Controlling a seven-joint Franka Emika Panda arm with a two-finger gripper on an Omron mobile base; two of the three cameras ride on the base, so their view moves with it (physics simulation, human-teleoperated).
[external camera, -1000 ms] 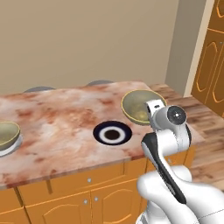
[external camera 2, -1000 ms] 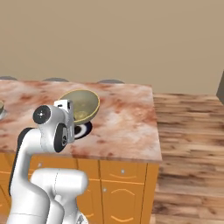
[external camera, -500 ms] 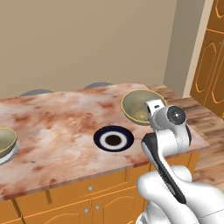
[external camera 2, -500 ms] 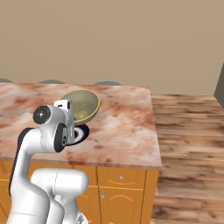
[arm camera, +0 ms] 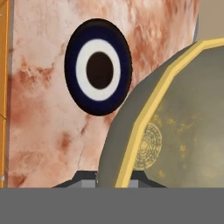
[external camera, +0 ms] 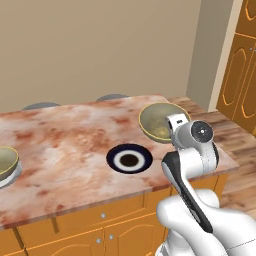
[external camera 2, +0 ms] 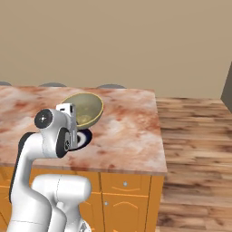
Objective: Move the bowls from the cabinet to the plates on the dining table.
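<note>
The claw (arm camera: pixel 114 178) is clenched on the rim of an olive-grey bowl (external camera: pixel 161 120), holding it above the right part of the marbled bench (external camera: pixel 65 145). Just left of it the navy plate (external camera: pixel 129 160) lies flat on the bench. At the far left edge a second bowl (external camera: pixel 6 162) sits on the pale plate (external camera: pixel 11 176).

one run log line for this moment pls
gripper: shut on olive-grey bowl | dark navy-black plate: bare | marbled dining table
</note>
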